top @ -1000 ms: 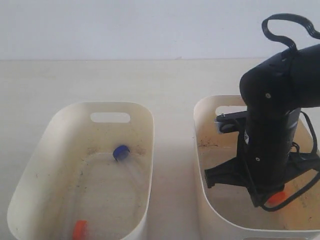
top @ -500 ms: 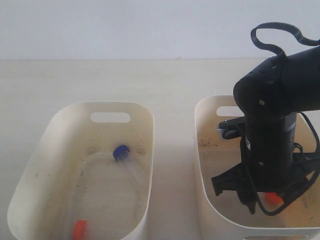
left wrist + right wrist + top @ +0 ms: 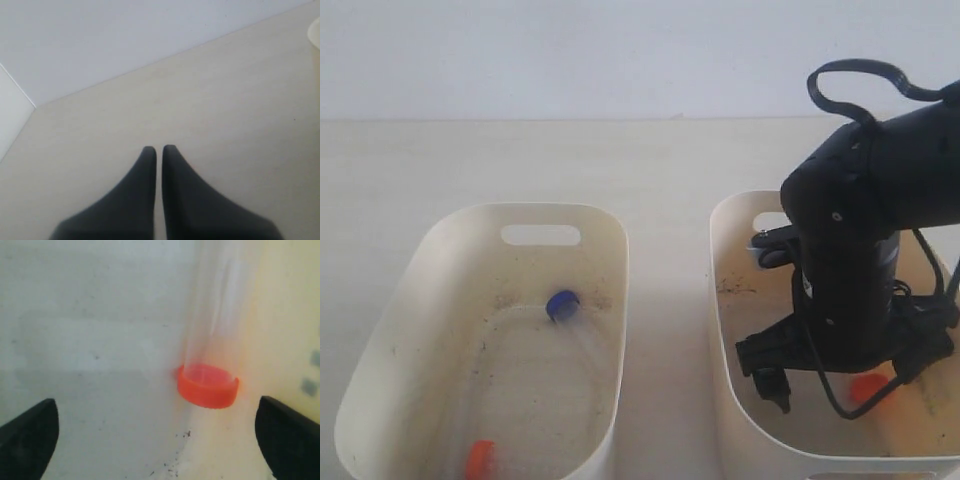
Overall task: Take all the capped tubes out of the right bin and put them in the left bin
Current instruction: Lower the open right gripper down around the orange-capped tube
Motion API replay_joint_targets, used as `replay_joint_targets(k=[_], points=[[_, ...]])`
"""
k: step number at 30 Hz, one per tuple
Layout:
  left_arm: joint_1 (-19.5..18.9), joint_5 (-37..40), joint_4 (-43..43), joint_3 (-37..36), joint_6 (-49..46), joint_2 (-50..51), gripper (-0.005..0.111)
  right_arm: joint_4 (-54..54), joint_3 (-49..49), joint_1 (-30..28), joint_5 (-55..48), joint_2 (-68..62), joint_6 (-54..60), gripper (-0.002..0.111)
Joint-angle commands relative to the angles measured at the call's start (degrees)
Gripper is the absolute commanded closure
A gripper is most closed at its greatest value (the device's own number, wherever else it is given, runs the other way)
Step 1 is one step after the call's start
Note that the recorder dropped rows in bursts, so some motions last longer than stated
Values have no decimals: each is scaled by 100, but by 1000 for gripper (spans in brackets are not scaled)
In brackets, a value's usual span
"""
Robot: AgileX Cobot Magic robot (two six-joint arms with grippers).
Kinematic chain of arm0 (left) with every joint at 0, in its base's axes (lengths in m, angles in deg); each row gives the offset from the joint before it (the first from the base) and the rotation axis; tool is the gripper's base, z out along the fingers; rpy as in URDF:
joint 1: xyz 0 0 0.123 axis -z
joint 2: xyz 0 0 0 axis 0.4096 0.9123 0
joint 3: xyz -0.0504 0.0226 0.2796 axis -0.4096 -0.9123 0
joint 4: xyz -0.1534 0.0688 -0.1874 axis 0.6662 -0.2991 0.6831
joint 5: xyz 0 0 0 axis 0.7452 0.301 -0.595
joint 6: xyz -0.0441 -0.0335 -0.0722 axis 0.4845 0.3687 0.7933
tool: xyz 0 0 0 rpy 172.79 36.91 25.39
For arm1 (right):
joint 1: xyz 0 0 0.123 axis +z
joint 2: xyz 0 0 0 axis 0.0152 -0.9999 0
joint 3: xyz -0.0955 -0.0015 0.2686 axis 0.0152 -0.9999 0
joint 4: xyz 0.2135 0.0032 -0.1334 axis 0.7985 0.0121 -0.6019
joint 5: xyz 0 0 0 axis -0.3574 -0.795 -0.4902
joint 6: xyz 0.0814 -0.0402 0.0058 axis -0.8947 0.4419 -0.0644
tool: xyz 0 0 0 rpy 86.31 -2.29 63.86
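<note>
My right gripper [image 3: 157, 427] is open, low inside the right bin [image 3: 725, 300]. An orange-capped clear tube [image 3: 207, 385] lies a little ahead of its wide-spread fingers, along the wall that bears grey dots. The exterior view shows that orange cap [image 3: 868, 388] under the black arm. In the left bin [image 3: 620, 262] lie a blue-capped tube [image 3: 562, 305] and an orange-capped tube [image 3: 478, 458]. A second blue-capped tube is not in view. My left gripper [image 3: 159, 149] is shut on nothing above bare tabletop and is out of the exterior view.
The right arm's body and cables [image 3: 850, 290] hide much of the right bin's floor. Dark specks dot both bin floors. A strip of pale tabletop [image 3: 665, 330] separates the bins. A cream rim edge [image 3: 315, 35] shows at the side of the left wrist view.
The right arm has shifted left and sunk a little deeper into the right bin, its fingers now apart. The orange cap there stays put. The left bin's tubes have not moved.
</note>
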Motion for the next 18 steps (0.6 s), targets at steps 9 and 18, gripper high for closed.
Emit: replay_joint_targets(k=[9,18], points=[[31,-18,16,21,54,3,102,-22,-37,-55,561,-657,30,3],[31,-18,16,21,54,3,102,561,-37,-55,627,-657,30,10]])
